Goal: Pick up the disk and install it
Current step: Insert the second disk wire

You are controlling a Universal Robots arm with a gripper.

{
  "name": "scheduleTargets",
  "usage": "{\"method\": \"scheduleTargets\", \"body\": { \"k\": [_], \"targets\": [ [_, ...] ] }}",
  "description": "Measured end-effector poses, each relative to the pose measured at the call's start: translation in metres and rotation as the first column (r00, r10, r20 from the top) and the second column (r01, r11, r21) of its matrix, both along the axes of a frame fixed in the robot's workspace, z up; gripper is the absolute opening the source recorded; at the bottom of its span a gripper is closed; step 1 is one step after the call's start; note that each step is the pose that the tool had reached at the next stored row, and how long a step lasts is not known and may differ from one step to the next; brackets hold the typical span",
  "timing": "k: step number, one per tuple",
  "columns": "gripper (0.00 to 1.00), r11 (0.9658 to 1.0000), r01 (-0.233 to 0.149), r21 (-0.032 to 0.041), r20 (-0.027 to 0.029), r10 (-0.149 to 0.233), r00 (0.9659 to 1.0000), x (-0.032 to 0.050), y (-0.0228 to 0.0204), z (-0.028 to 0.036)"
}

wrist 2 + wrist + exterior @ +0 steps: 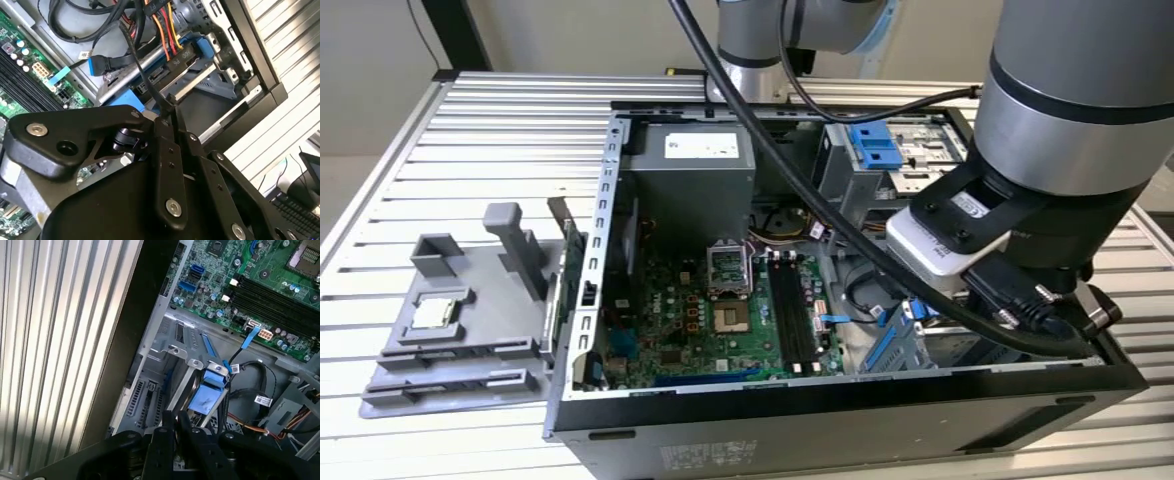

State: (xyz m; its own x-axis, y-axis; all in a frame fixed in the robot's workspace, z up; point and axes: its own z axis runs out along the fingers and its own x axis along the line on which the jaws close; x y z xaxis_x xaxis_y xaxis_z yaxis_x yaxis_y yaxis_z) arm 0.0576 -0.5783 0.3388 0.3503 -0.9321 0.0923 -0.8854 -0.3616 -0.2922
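The disk [186, 76] lies low in the drive bay at the front corner of the open computer case [854, 415]. Its silver-grey body is edged by a blue carrier [206, 399], and orange, red and black cables run over it. My gripper [168, 114] hangs just above the disk with its black fingers pressed together and nothing between them. In the first wrist view the gripper [174, 418] points at the carrier's blue end. Whether the tips touch the disk I cannot tell. In the exterior view the arm's wrist [1014, 260] reaches down into the case's right side.
The motherboard [720, 300] fills the case's middle, with memory slots [787, 310] beside it. A blue bracket [874, 145] sits at the case's far end. A grey fixture [454, 320] with a small silver chip [434, 312] stands on the slatted table at the exterior view's left.
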Motion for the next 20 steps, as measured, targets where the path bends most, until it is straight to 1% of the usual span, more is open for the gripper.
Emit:
{"method": "scheduleTargets", "body": {
  "k": [2,5,9,11,12,14,16,18,20],
  "targets": [
    [0.00,0.9997,0.024,0.0020,0.0000,-0.024,0.9997,0.0000,0.0000,0.0000],
    [0.00,0.9985,0.055,0.0024,-0.0001,-0.055,0.9985,0.0000,0.0003,0.0000],
    [0.00,0.9978,0.066,0.0025,0.0000,-0.066,0.9978,-0.0002,0.0036,-0.0001],
    [0.00,0.9977,0.068,0.0017,0.0000,-0.068,0.9977,-0.0001,0.0040,-0.0001],
    [0.00,0.9970,0.077,0.0016,0.0001,-0.077,0.9970,-0.0001,0.0040,0.0000],
    [0.00,0.9944,0.106,0.0016,0.0000,-0.106,0.9944,-0.0002,0.0040,-0.0001],
    [0.00,0.9906,0.137,0.0017,0.0000,-0.137,0.9906,-0.0002,0.0040,-0.0001],
    [0.00,0.9854,0.170,0.0016,0.0000,-0.170,0.9854,-0.0002,0.0040,-0.0001],
    [0.00,0.9792,0.203,0.0014,0.0000,-0.203,0.9792,-0.0002,0.0040,0.0000]
  ]
}}
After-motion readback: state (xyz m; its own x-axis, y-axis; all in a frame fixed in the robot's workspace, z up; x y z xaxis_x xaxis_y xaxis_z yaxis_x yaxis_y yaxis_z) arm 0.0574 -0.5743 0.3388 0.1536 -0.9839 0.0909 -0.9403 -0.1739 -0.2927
